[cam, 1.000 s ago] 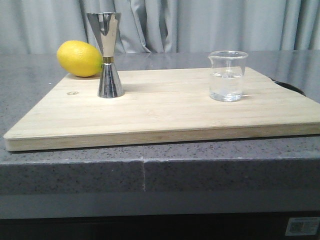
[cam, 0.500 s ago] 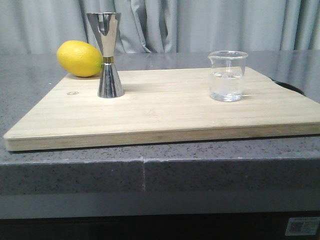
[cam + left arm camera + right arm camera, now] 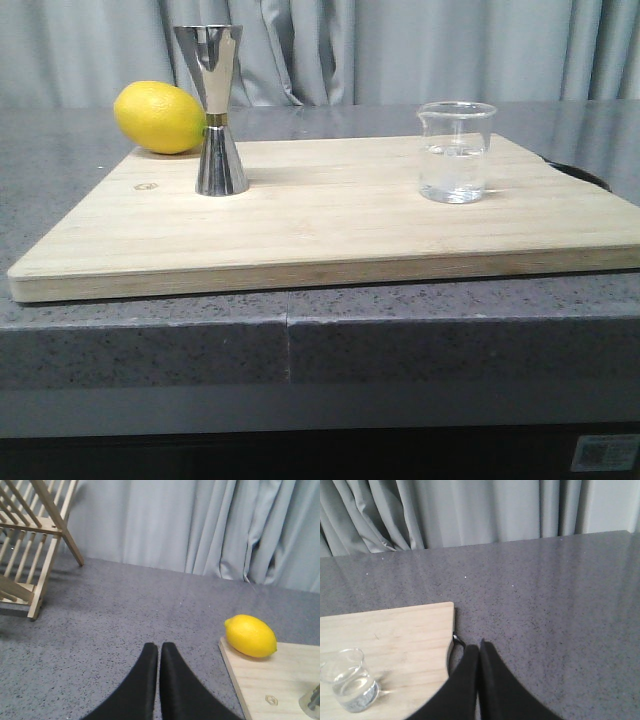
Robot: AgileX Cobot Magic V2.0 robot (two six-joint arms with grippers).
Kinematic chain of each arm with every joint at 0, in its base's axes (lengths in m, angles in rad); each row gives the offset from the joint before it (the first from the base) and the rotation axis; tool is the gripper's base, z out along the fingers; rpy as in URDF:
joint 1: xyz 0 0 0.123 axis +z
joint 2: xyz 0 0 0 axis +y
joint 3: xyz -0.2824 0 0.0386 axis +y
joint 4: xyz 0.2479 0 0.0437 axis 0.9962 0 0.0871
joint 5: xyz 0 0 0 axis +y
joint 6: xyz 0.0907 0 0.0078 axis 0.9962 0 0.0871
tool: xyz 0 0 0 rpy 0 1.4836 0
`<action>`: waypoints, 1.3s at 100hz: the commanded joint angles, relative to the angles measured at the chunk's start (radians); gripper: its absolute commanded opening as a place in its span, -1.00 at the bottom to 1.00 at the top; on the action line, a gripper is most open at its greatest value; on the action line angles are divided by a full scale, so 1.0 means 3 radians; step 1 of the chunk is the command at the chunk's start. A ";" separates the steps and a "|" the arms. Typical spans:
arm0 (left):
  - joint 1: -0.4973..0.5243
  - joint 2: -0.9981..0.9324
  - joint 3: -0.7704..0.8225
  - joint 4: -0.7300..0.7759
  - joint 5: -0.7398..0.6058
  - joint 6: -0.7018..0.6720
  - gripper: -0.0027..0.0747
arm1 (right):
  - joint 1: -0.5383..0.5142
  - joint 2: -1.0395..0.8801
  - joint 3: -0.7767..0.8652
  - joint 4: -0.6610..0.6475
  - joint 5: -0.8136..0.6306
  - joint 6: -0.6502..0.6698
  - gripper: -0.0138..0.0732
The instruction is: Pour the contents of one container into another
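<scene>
Both grippers sit pressed shut and empty — the left gripper (image 3: pixel 159 652) over grey counter left of the board, the right gripper (image 3: pixel 479 650) off its right edge. Nothing has moved in the last second: the small clear glass beaker (image 3: pixel 456 152) of water stands right on the pale wooden cutting board (image 3: pixel 330 235), the tall polished steel hourglass jigger (image 3: pixel 218 110) far left beside the yellow lemon (image 3: pixel 159 118) — pouring hasn't begun.

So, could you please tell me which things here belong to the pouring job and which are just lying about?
For the job:
glass beaker, holding clear liquid
steel jigger, to pour into

Lying about:
lemon
wooden board
wooden rack
</scene>
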 commanded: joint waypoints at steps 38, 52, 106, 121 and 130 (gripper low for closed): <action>-0.0884 0.1284 -0.1430 -0.0246 0.0391 0.0515 -0.98 | 0.0003 0.0695 -0.0743 -0.0008 -0.0063 -0.0027 -0.78; -0.0968 0.1563 -0.1650 -0.0246 0.0584 0.0515 -0.97 | 0.0003 0.0831 -0.0800 -0.0008 -0.0048 -0.0027 -0.75; -0.0984 0.1970 -0.1698 -0.0372 0.0672 0.0871 0.83 | 0.0003 0.0981 -0.0808 -0.0019 -0.0373 -0.0027 0.69; -0.0984 0.1992 -0.1698 -0.0427 0.0500 0.0880 0.78 | 0.0003 0.1066 -0.0808 -0.0030 -0.0281 -0.0027 0.69; -0.0984 0.1997 -0.1698 -0.0443 0.0482 0.1072 0.77 | 0.0003 0.1108 -0.0800 -0.0054 -0.0217 -0.0027 0.69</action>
